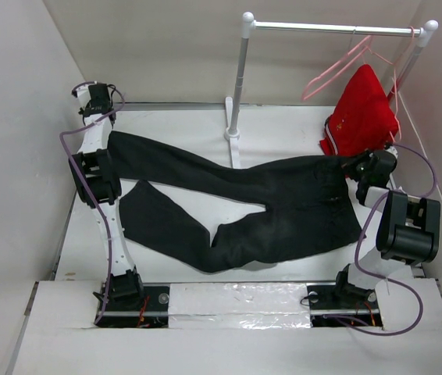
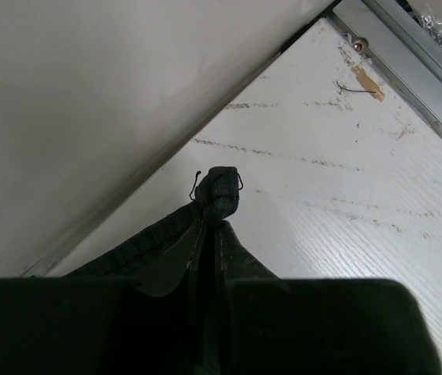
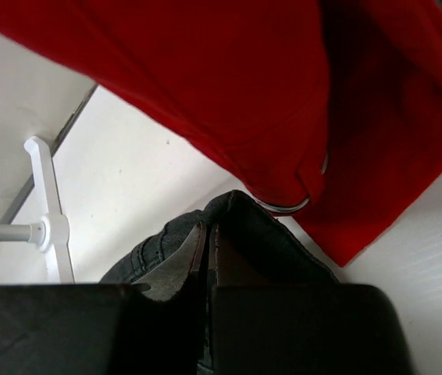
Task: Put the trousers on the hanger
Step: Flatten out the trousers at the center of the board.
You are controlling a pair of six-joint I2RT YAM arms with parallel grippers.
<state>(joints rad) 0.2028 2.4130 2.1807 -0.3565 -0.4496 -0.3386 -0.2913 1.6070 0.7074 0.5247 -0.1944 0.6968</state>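
Observation:
The black trousers (image 1: 268, 207) lie spread across the white table, legs to the left and waist to the right. My left gripper (image 1: 108, 158) is shut on the end of the far leg; in the left wrist view (image 2: 209, 230) a nub of black cloth (image 2: 222, 190) sticks out past the fingers. My right gripper (image 1: 356, 167) is shut on the far waist corner; in the right wrist view (image 3: 208, 234) the waistband (image 3: 240, 209) folds over the fingertips. The empty pale-pink hanger (image 1: 332, 72) hangs on the rail at the back right.
A white clothes rack stands at the back, with post (image 1: 240, 78), rail (image 1: 330, 29) and foot (image 1: 232, 134). A red garment (image 1: 361, 113) hangs on a second hanger just behind my right gripper, filling the top of the right wrist view (image 3: 283, 86). Walls close in on both sides.

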